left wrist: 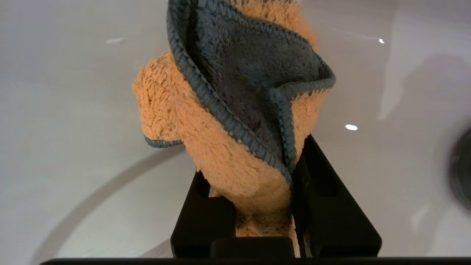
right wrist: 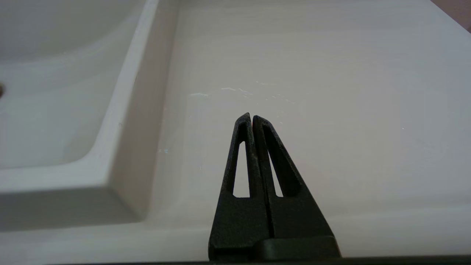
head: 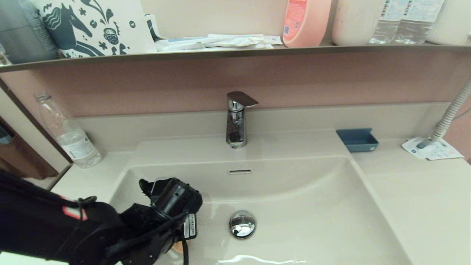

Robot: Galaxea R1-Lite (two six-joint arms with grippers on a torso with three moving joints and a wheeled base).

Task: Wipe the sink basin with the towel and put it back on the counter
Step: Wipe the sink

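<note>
Far left of head view: clear plastic bottle point(head: 70, 134) upright on the counter point(head: 415, 198), against the back wall, left of the sink basin point(head: 312, 206).

Lower left of head view: left gripper point(head: 173, 239) down inside the basin's left half, arm entering from the lower left corner, wrist housing hiding most of the fingers. Small patch of orange visible just under the wrist at the bottom edge. In left wrist view: left gripper point(left wrist: 263, 206) clenched on the towel point(left wrist: 235, 110); black fingers point(left wrist: 323, 198) pressing a bunched neck of orange pile between them, rest of the cloth flaring out beyond the tips with dark grey edging and a grey face folded inward. Pale basin surface close behind the cloth; contact with it not discernible. Dark round shape at that view's right edge, blurred.

Centre of head view: chrome drain stopper point(head: 242, 223) in the basin floor, just right of the left gripper. Slot overflow hole point(head: 239, 171) in the curved back wall above it. Chrome faucet point(head: 236, 119) on the ledge behind, lever on top.

Right of centre: blue tray point(head: 357, 140) on the counter at the basin's back right corner.

Far right: printed white papers point(head: 432, 149) on the counter beside a ribbed hose point(head: 452, 110).

Right wrist view: right gripper point(right wrist: 252, 119) pressed closed, tips touching, nothing between them, above bare counter, basin rim point(right wrist: 128, 121) at the left of frame. Not seen in head view.
</note>
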